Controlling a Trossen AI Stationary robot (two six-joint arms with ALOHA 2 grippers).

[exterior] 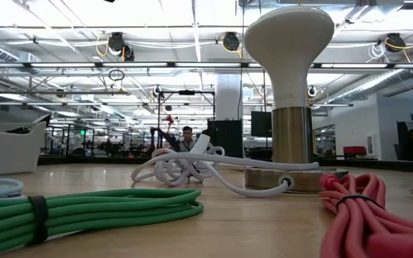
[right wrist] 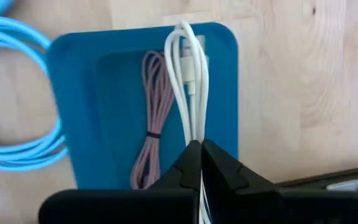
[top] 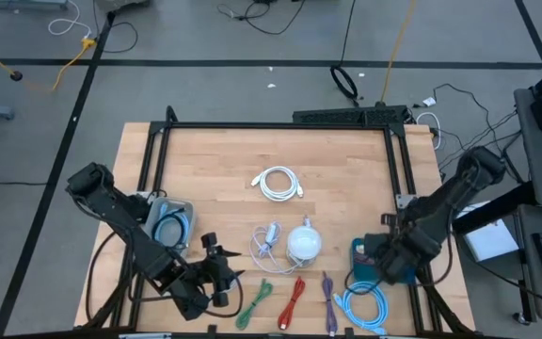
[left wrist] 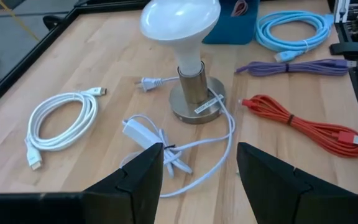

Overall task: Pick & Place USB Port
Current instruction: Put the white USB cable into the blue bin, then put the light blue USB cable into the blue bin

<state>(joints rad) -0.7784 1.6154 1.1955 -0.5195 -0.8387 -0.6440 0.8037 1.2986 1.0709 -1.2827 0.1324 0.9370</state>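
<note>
A bundled white USB cable [right wrist: 190, 74] hangs over the blue tray [right wrist: 95, 74] (beside a pink cable [right wrist: 154, 118]), pinched in the right gripper [right wrist: 201, 163]. The left gripper [left wrist: 199, 163] hovers spread, empty, near the lamp [left wrist: 188, 50].

Pretty sure I'm driving this thing in a big open lab or industrial workspace. Past the light wooden tabletop [top: 327, 160] I see grey concrete floor [top: 205, 94] with loose cables [top: 64, 42], exposed ceiling pipes and strip lights [exterior: 120, 50], and a person [exterior: 187, 138] at a far workstation.
</note>
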